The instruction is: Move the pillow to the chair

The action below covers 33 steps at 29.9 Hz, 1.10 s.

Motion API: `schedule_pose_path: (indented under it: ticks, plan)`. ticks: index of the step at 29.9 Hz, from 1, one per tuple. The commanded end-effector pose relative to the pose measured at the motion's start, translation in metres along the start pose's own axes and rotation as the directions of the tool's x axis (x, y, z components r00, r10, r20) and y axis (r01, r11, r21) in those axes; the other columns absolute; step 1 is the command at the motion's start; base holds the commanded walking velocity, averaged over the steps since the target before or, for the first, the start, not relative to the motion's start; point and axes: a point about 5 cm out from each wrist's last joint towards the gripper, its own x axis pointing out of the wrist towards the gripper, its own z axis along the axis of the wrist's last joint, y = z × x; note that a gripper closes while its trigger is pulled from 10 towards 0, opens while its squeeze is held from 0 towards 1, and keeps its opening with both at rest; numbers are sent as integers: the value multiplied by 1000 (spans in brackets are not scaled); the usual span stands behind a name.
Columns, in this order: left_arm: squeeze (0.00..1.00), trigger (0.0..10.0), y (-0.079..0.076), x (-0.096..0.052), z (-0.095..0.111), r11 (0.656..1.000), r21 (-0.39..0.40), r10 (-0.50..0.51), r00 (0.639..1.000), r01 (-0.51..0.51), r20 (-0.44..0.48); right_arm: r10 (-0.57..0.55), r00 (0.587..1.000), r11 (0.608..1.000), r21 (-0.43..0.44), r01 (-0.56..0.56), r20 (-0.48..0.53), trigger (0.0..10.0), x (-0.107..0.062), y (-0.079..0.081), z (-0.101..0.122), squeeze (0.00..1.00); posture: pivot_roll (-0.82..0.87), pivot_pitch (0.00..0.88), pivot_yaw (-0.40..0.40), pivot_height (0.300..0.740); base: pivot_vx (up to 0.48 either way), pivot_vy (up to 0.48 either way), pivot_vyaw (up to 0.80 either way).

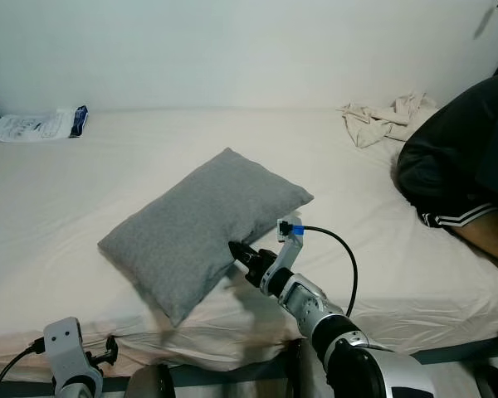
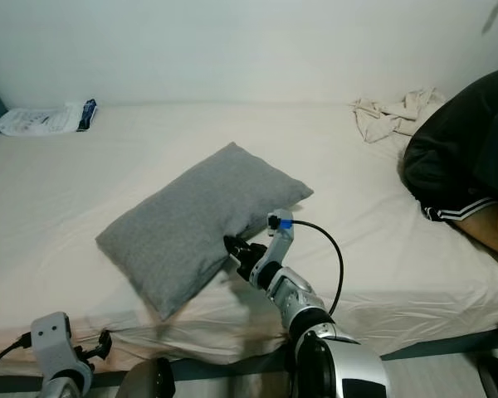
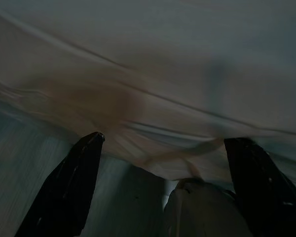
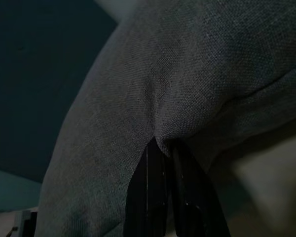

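Grey pillow (image 1: 203,228) held slantwise just above the middle of the bed (image 1: 83,191), one corner toward the wall, the opposite corner toward the near edge of the mattress. Right gripper (image 1: 237,252) at the pillow's near long edge, both black fingers brought together on a pinch of the grey fabric. From the head camera, just dark fingertips buried against the pillow's side, with a black cable (image 1: 344,257) looping from the blue-tagged wrist back to the silver forearm. From the right wrist camera, the closer detail: fingers (image 4: 150,197) nearly touching, cloth puckered into a small fold right at their tips (image 4: 160,140), weave of the pillow (image 4: 202,74) plainly visible.

Left gripper (image 3: 163,192) down low at the near edge of the bed, below mattress level. Seen from the head, merely a white wrist block (image 1: 64,340) and a bit of cable. From the left wrist camera, two black fingers (image 3: 71,187) spread wide apart, holding nothing, facing the draped, creased sheet (image 3: 153,84) at the side of the bed.

Farther out: a white packet with a blue end (image 1: 37,125) at the far left by the wall, a crumpled beige cloth (image 1: 386,116) at the far right, and a person in dark clothes with white stripes (image 1: 461,162) sitting at the right side of the bed, well apart from the pillow.
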Motion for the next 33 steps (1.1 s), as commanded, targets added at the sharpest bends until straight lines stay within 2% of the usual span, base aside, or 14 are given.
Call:
schedule_pose_path:
  ticks: [1,5,10,11,13,15,19,24,25,28,33]
  plan:
    - [0,10000,7,4,14,1000,-3,20,998,-20,57,59,998,998,15,-58,-27,0,5,10,-10,0,90,45,-68,575,0,0,0]
    - [0,10000,5,1,5,1000,1,20,1000,-20,17,108,994,993,39,-107,-13,0,7,15,-9,0,93,42,-73,590,0,0,0]
    - [0,10000,3,-9,-23,998,40,47,993,-43,-107,220,975,974,58,-218,-20,0,10,24,-9,0,91,29,-77,625,0,0,0]
    - [0,10000,3,-9,-23,998,40,47,993,-43,-107,220,975,974,58,-218,-20,0,10,24,-9,0,91,29,-77,625,0,0,0]
    - [0,10000,9,-17,-38,996,49,83,979,-76,-184,209,977,977,43,-207,-45,0,9,23,-12,0,89,25,-77,645,0,0,0]
    - [0,10000,11,-20,-44,995,49,96,974,-88,-207,200,978,979,40,-198,-52,0,8,22,-14,0,88,24,-76,655,0,0,0]
    - [0,10000,17,-32,-62,991,45,134,948,-126,-290,135,984,991,3,-135,-118,0,1,14,-26,0,89,25,-79,680,0,0,0]
    - [0,10000,19,-37,-71,987,39,160,927,-156,-339,111,983,994,-7,-113,-146,0,-3,10,-33,0,90,31,-80,700,0,0,0]
    - [0,10000,20,-39,-74,985,47,169,918,-163,-358,76,985,997,-9,-78,-153,10000,-5,7,-36,0,90,31,-80,700,0,0,0]
    - [0,10000,21,-42,-79,982,65,187,904,-176,-384,42,983,999,-19,-47,-181,10000,-6,5,-40,0,89,34,-78,700,-320,0,0]
    - [0,10000,20,-43,-79,986,52,169,913,-161,-372,65,980,997,-19,-70,-189,10000,-8,4,-41,0,87,34,-79,704,-288,0,0]
